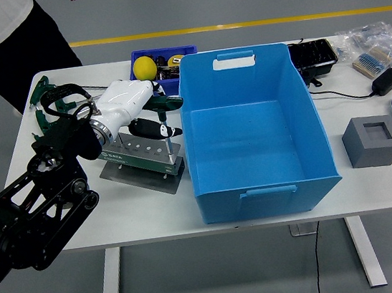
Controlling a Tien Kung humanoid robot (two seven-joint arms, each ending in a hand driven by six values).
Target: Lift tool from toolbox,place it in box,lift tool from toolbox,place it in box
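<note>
Fingers of my left hand point(151, 127), left of centre, curl around a tool point(167, 130) standing in the toolbox point(140, 161) so I can pull it up. Box point(253, 139) sits just beside, empty, keeping the carry short.

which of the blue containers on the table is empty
The large blue box in the middle is empty; the small blue bin behind it holds a yellow ball and other items.

A person point(4, 31) in a white top and black trousers stands at the white worktop's point(147, 211) far left corner. On the right side sit a grey block with a square recess point(372, 140), a black power adapter point(385, 81), clear plastic bags point(373, 40) and a black tray point(312, 56).
</note>
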